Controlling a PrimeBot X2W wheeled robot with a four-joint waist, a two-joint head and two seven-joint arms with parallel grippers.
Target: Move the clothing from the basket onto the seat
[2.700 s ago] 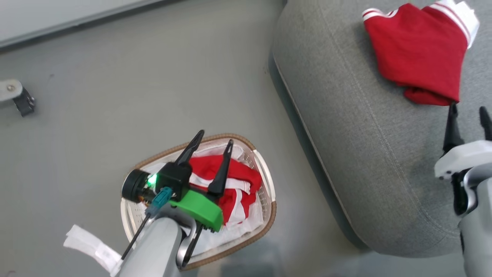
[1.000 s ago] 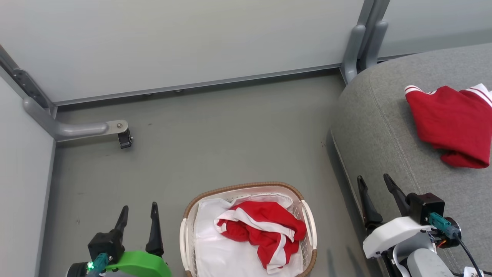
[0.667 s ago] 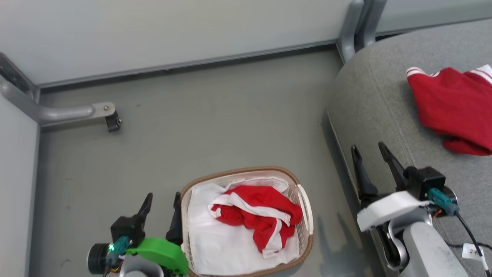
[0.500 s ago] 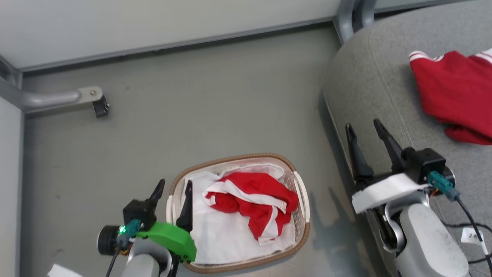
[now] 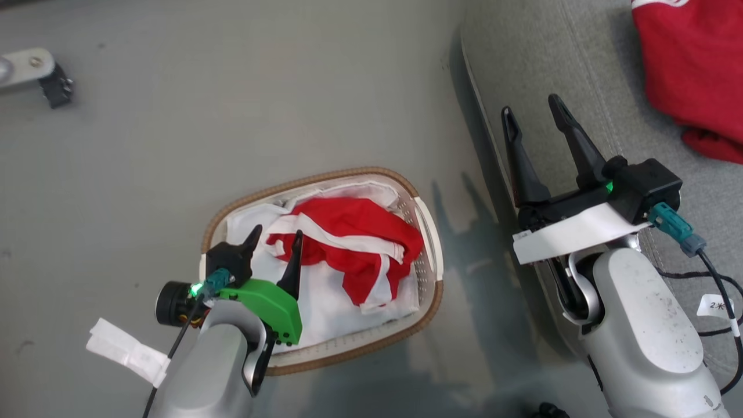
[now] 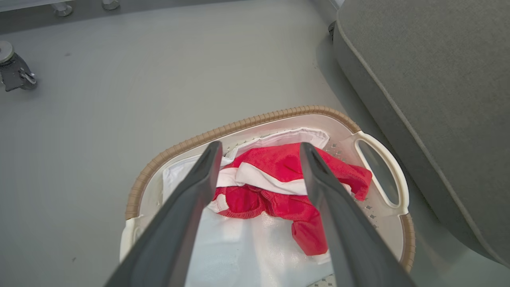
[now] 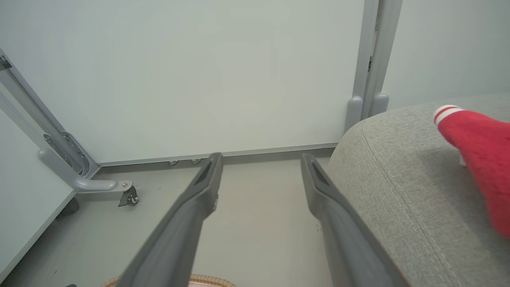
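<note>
parted wide and holding nothing at the left gripper (image 5: 277, 232), hanging over the left end of the basket (image 6: 255, 118), above the white sheet (image 5: 325, 302) and right at the edge of the clothing (image 5: 348, 232). framing the red heap's striped upper fold in the left wrist view, apparently clear of it and not yet touching. likewise parted and empty at the right gripper (image 5: 530, 104), held over the edge of the seat (image 5: 540, 52), well apart from the basket. reads as the reach for the garment lying in the basket, with another red piece (image 5: 691, 69) lying on the seat beyond the right gripper. calls next for dropping down and a little rightward into the bunched middle of the heap, then closing on red cloth alone. best to stay off the sheet beneath, to avoid dragging that up too. worth minding the basket's perforated wall close by. soft, limp stuff, likely to trail and catch on the rim coming out, so lift high before swinging across the floor (image 5: 232, 87) toward the seat
</note>
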